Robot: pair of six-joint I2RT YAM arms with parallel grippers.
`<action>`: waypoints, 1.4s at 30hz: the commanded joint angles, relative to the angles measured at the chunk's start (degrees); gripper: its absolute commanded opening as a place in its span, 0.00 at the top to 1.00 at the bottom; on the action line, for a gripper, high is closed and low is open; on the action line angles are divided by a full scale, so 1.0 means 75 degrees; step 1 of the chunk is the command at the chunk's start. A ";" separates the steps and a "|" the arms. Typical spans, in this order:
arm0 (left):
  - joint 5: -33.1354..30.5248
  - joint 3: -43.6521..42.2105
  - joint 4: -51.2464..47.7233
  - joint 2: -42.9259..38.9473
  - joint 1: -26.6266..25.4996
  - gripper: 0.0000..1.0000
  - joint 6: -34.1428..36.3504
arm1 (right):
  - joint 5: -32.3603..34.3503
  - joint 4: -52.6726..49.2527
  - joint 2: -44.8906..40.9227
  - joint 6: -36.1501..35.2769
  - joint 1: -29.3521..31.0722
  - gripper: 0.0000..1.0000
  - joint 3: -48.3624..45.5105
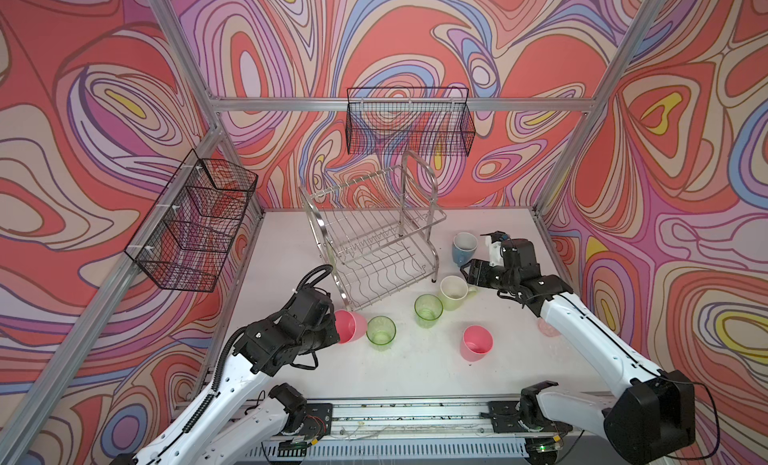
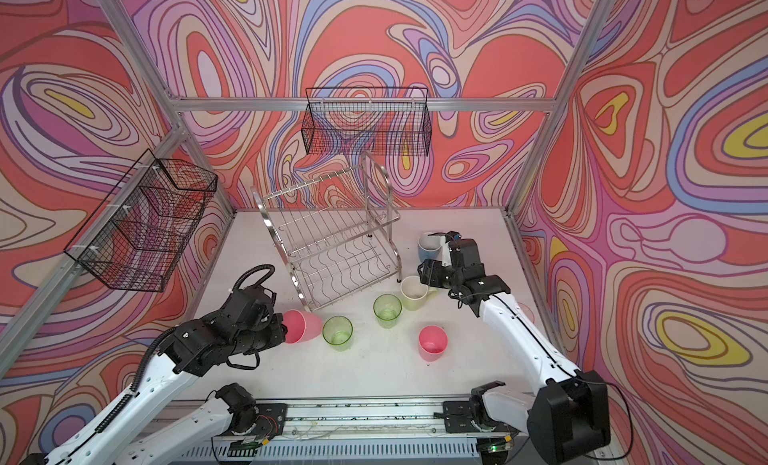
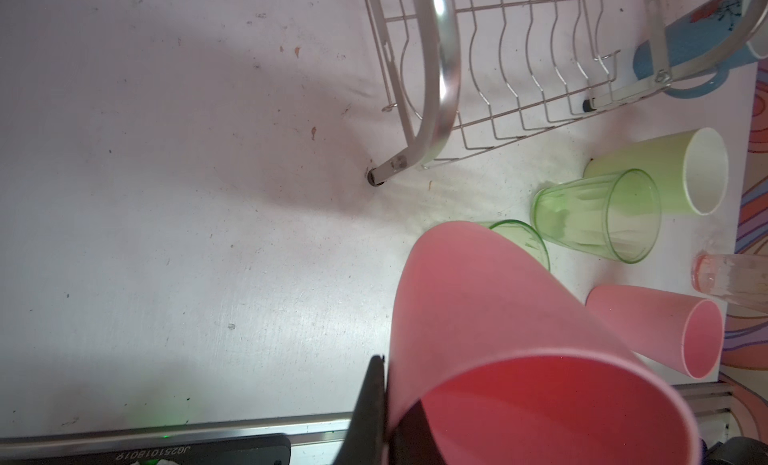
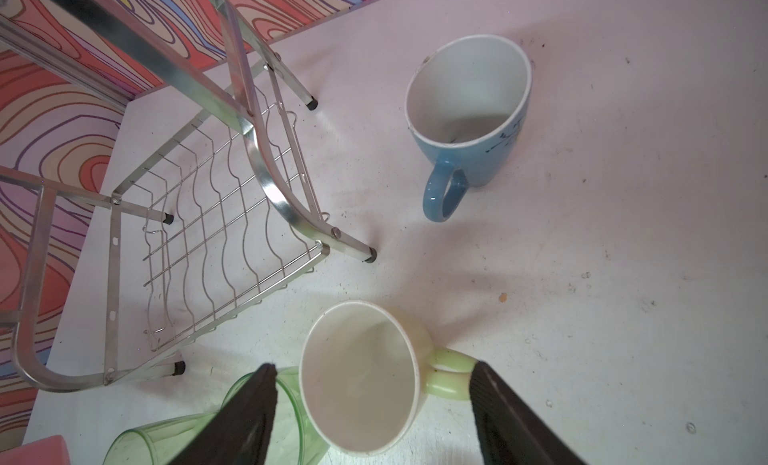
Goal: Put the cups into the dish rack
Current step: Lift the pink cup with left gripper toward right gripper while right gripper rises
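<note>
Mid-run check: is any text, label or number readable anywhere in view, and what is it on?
"JG251018019", upside down in the left wrist view, last characters uncertain: on the black housing at the table's front edge.
Blue mug: dark printed motif, a drawing, no letters legible.
Nothing else readable in any view.

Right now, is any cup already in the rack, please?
No, the rack holds nothing; the blue mug stands beside it on the table.

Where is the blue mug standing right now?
In both top views the blue mug stands upright on the table, to the right of the dish rack and just behind the pale-green mug.
</note>
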 commanded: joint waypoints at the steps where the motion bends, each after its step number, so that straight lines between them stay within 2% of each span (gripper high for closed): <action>1: -0.0621 0.0403 -0.0024 0.0017 -0.0456 0.95 0.0106 | -0.0121 -0.0203 -0.0160 0.0083 0.0053 0.24 0.0232; 10: -0.2034 0.1412 0.0720 0.1197 -0.2733 0.96 0.0536 | -0.0321 -0.0576 -0.0281 0.0303 0.0053 0.24 0.0383; 14: -0.2137 0.1792 0.1208 0.1780 -0.3309 0.96 0.0950 | -0.0556 -0.0699 -0.0290 0.0664 0.0053 0.24 0.0413; 21: -0.1813 0.2261 0.2196 0.2411 -0.3441 0.96 0.1579 | -0.0708 -0.1084 -0.0439 0.1254 -0.0004 0.22 0.0791; 24: -0.1670 0.2354 0.2607 0.2582 -0.3461 0.95 0.1816 | -0.1062 -0.1135 -0.0521 0.1551 -0.0190 0.22 0.0906; 35: -0.1372 0.3544 0.3334 0.3719 -0.3463 0.95 0.2881 | -0.3282 -0.0524 -0.0577 0.2921 -0.1609 0.22 0.1249; 42: -0.0918 0.4362 0.3812 0.4644 -0.3313 0.94 0.3258 | -0.4927 0.0162 -0.1071 0.4276 -0.2839 0.23 0.0653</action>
